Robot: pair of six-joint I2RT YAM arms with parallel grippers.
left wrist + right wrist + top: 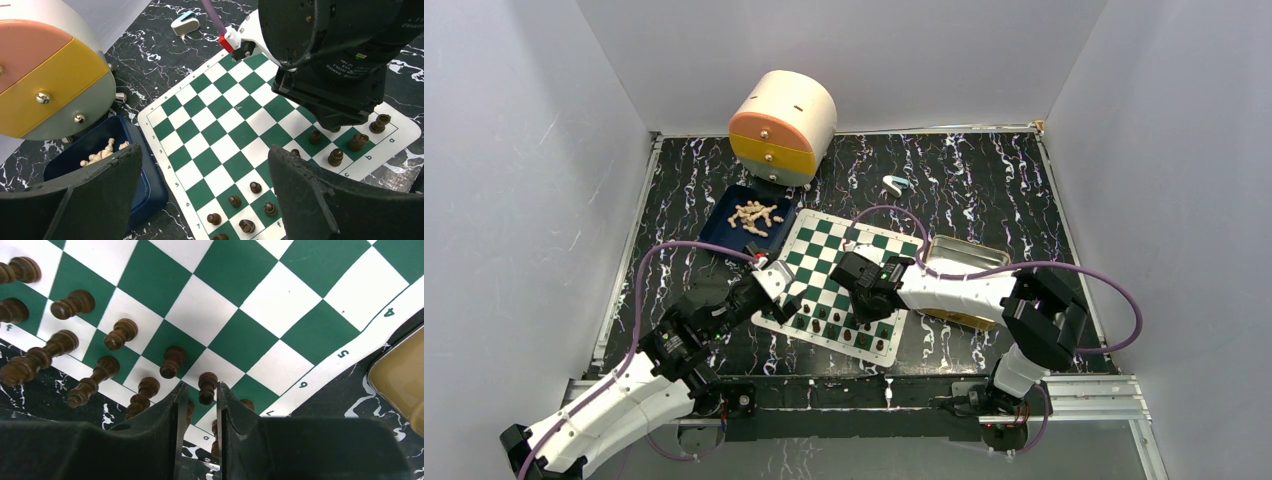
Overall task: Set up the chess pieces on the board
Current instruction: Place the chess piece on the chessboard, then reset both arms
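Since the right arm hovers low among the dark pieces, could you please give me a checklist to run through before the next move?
1. Left end effector open and empty: ok.
2. Right end effector clear of the dark pawn at its tips: cannot tell.
3. Dark pieces in view upright on the board: ok.
4. Pale pieces on the board: not ok, they lie in the blue tray.

1. The board (pixel 220 125) was chequered dark green and white, with a white border (small dark letters and digits ran along it).
2. The dark pieces (pixel 172 362) were deep brown; the pale pieces (pixel 756 215) were beige.
3. The tray (pixel 720 228) was navy blue.
4. The drawer box (pixel 782 128) was cream, with orange, yellow and grey-green fronts.
5. The table (pixel 984 190) was black, marbled with white veins.
6. The cable (pixel 213 17) was purple.
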